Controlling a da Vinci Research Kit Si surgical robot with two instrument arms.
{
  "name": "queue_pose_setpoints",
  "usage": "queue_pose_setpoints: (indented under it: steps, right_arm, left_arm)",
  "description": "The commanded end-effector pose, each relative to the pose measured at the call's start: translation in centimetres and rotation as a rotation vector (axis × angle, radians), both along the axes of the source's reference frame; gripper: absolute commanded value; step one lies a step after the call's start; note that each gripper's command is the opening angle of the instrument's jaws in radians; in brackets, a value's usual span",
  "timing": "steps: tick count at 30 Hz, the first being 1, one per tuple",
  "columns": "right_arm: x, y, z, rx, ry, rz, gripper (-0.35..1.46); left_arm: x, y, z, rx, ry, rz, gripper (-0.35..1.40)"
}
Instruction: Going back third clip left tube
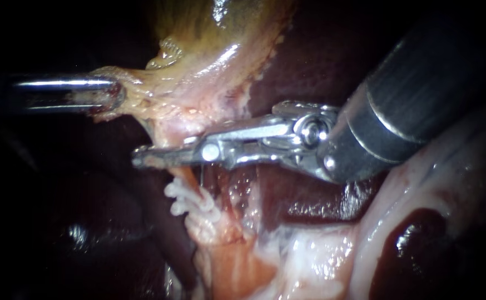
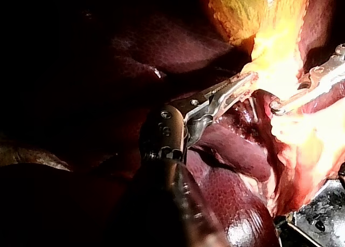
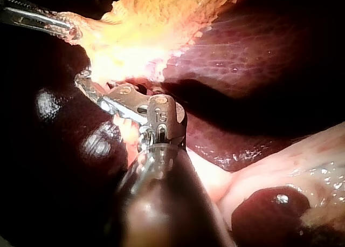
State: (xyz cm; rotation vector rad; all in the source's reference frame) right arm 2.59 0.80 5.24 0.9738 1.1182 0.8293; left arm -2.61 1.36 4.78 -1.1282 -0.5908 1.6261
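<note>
White clips [image 1: 187, 203] sit bunched on a pale orange tube [image 1: 186, 176] at centre of the endoscope view; their ridged edges overlap, so their count cannot be told. The tube runs down from the folded tissue under the gallbladder [image 1: 209, 50] towards paler, glistening tissue below.

Just above the clips, the right instrument [image 1: 159, 150] lies across the top of the tube, its shaft coming in from the upper right. Its 2 long jaws stand slightly apart, a narrow dark gap showing between them in the left wrist view. Nothing is seen held between them, and their tip lies above and clear of the clips.

To the left, well apart from the clips, the left instrument [image 1: 112, 95] has its jaws clamped on the yellowish lower edge of the gallbladder and holds it stretched sideways. Dark red liver [image 1: 321, 55] lies behind both instruments.
</note>
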Motion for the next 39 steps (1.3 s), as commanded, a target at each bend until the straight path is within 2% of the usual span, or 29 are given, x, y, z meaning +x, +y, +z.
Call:
queue_pose_setpoints:
  steps: [1, 2, 3, 6, 9, 13, 15, 19, 21, 24, 30, 35, 39]
  right_arm:
    - [0.00, -0.01, 0.01, 0.003, 0.007, -0.010, -0.35]
    - [0.01, -0.01, 0.02, 0.006, 0.015, -0.022, -0.33]
    - [0.03, -0.01, 0.04, 0.008, 0.017, -0.032, -0.09]
    - [0.09, 0.01, 0.14, 0.005, 0.016, -0.026, 0.42]
    - [0.13, 0.02, 0.30, 0.002, 0.034, -0.012, 0.48]
    - [0.11, 0.00, 0.61, -0.029, 0.028, -0.003, 0.49]
    - [0.08, -0.01, 0.79, -0.098, 0.035, -0.010, 0.50]
    - [0.00, -0.03, 0.99, -0.247, 0.052, -0.025, 0.50]
    - [-0.07, -0.04, 1.00, -0.316, 0.052, -0.024, 0.50]
    - [-0.23, -0.09, 0.92, -0.413, 0.072, -0.044, 0.50]
    - [-0.79, -0.28, 0.66, -0.550, 0.109, -0.080, 0.50]
    - [-1.34, -0.39, 0.51, -0.619, 0.089, -0.067, 0.50]
    - [-1.68, -0.41, 0.46, -0.640, 0.082, -0.064, 0.50]
  left_arm:
    - [0.00, 0.00, 0.00, 0.000, 0.001, -0.001, -0.35]
    - [0.00, 0.00, 0.00, 0.000, 0.001, -0.001, -0.35]
    - [0.00, 0.00, 0.00, 0.000, 0.001, -0.001, -0.35]
    - [0.00, 0.00, -0.01, 0.000, 0.001, -0.001, -0.35]
    - [0.00, 0.00, -0.01, 0.000, 0.001, -0.001, -0.35]
    - [0.00, -0.01, -0.01, 0.000, 0.001, -0.001, -0.35]
    - [0.00, -0.01, -0.01, 0.000, 0.001, -0.001, -0.35]
    - [0.00, -0.01, -0.01, 0.000, 0.001, -0.001, -0.35]
    - [0.01, -0.01, -0.01, 0.000, 0.001, -0.001, -0.35]
    - [0.02, -0.01, -0.01, 0.000, 0.001, 0.000, -0.35]
    - [0.03, -0.01, -0.02, 0.000, 0.000, 0.000, -0.35]
    - [0.03, -0.01, -0.02, 0.000, 0.000, 0.000, -0.35]
    - [0.02, -0.01, -0.02, 0.000, 0.000, 0.000, -0.35]
